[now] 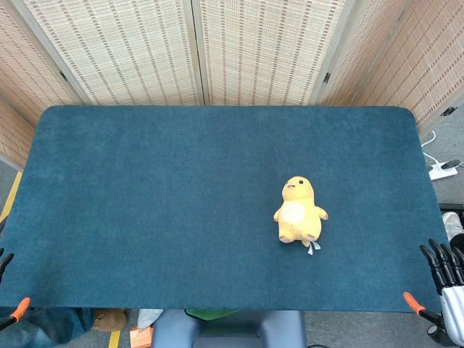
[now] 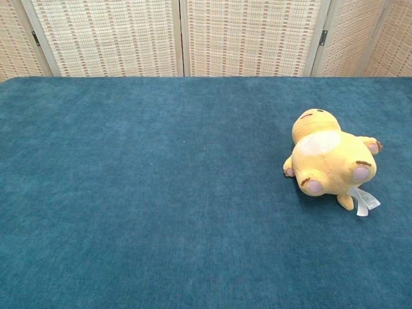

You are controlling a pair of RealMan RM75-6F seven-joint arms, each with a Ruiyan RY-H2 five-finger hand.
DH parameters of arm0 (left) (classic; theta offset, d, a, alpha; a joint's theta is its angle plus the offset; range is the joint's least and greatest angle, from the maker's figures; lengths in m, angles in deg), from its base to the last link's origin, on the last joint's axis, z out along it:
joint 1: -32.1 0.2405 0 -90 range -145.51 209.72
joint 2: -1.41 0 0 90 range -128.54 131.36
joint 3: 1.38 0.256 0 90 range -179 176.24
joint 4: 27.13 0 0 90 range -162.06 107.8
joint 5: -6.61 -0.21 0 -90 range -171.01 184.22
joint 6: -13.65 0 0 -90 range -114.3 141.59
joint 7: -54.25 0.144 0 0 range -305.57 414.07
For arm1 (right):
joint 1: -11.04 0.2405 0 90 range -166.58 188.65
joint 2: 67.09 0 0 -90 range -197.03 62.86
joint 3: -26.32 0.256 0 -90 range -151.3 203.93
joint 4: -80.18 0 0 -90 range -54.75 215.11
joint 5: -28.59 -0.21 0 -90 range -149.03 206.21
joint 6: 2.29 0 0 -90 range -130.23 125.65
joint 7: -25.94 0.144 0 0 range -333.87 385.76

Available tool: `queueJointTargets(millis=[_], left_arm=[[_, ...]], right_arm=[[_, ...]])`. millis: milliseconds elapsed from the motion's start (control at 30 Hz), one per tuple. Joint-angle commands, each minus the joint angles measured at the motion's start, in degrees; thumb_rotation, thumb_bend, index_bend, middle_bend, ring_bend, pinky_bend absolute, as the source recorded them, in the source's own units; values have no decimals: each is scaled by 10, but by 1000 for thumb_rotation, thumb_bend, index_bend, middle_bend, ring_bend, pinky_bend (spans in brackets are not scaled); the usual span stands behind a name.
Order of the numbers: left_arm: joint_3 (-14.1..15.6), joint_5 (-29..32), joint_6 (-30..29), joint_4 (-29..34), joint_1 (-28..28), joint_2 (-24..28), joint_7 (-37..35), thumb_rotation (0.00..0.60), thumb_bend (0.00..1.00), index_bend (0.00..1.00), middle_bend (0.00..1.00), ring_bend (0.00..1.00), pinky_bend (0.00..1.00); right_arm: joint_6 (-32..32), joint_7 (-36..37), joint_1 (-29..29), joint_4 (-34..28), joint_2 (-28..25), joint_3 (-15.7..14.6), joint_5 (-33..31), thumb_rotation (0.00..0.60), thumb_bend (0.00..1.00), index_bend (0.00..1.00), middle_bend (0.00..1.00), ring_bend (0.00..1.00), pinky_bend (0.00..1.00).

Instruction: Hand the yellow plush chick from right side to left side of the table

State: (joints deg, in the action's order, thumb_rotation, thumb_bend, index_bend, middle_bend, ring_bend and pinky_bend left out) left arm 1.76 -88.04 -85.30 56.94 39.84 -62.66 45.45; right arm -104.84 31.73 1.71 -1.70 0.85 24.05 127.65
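Observation:
The yellow plush chick [image 1: 299, 210] lies on its back on the right half of the blue table, its head toward the far edge and a white tag by its feet. The chest view shows the chick [image 2: 329, 161] from the feet end, with no hand in it. My right hand [image 1: 444, 264] hangs off the table's right edge near the front corner, well apart from the chick, its dark fingers spread and holding nothing. Only the dark fingertips and orange-tipped thumb of my left hand [image 1: 4, 262] show at the left edge of the head view, spread apart.
The blue felt table [image 1: 159, 203] fills both views. The orange tips of my thumbs show at its front corners. Woven folding screens [image 1: 261, 51] stand behind the far edge. A white power strip [image 1: 442, 171] lies on the floor at the right.

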Motion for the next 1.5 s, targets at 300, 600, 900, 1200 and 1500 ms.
queueJointTargets(millis=[300,600,900,1200,1500], left_arm=[[-5,8,13,4,-7,2,-1,600,276,0,0,0,120],[-7,18,22,-3,-10,6,-21,600,275,0,0,0,120],[-6,23,25,-9,-9,8,-37,600,276,0,0,0,122],[-3,18,24,-10,-8,11,-52,600,277,0,0,0,123],[-2,12,20,-10,-8,12,-62,600,276,0,0,0,124]], right_arm=[[173,-65,113,-58,-12,27,-9,600,128,0,0,0,0],[444,-175,292,-101,39,100,-133,600,131,0,0,0,0],[531,-277,375,-43,130,112,-218,600,202,0,1,0,37],[404,-280,370,23,195,83,-120,600,513,701,791,700,921],[324,-205,414,-9,222,62,27,600,569,749,818,733,952]])
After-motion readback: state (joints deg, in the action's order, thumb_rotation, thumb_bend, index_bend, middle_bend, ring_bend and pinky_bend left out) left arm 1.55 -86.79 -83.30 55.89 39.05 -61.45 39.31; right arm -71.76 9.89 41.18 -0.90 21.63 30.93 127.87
